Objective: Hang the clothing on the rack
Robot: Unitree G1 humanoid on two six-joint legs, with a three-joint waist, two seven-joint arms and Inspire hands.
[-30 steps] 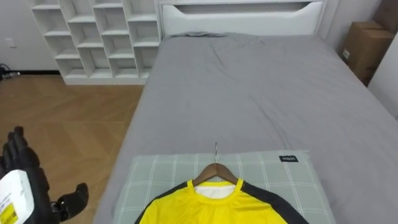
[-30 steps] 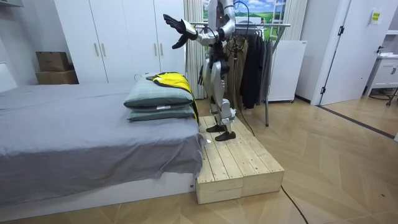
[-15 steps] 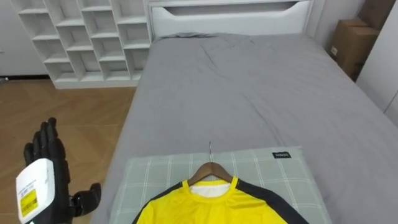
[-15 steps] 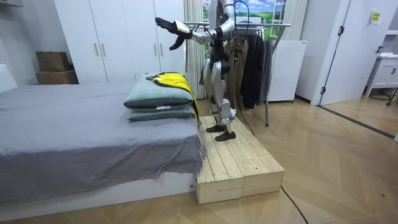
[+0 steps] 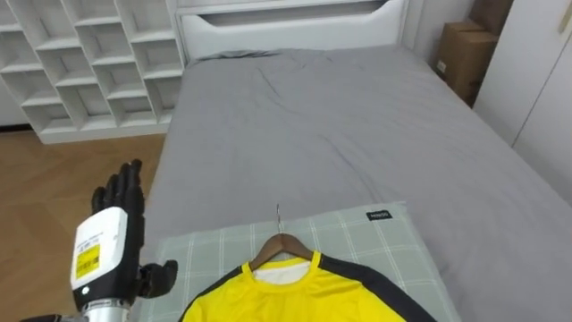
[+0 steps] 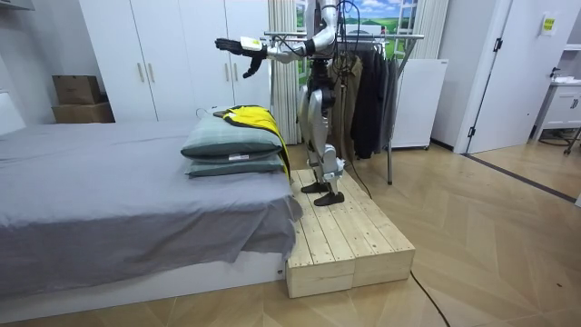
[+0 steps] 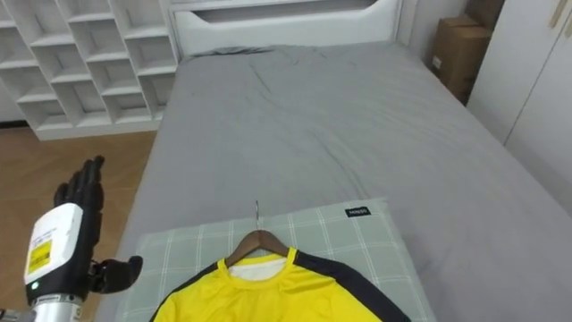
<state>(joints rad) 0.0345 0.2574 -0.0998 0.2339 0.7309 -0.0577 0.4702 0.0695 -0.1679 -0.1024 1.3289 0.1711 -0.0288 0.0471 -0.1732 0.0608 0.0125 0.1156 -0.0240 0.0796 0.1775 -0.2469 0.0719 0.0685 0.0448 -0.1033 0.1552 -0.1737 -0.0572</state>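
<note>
Standing on the wooden platform at the end of the bed, with the clothes rack just behind me, I hold my left hand out high in the air, fingers straight and close together, thumb out to the side, gripping nothing. The yellow shirt lies on its wooden hanger on top of the green checked pillow, hook pointing toward the headboard. My hand is left of the pillow, well above it.
</note>
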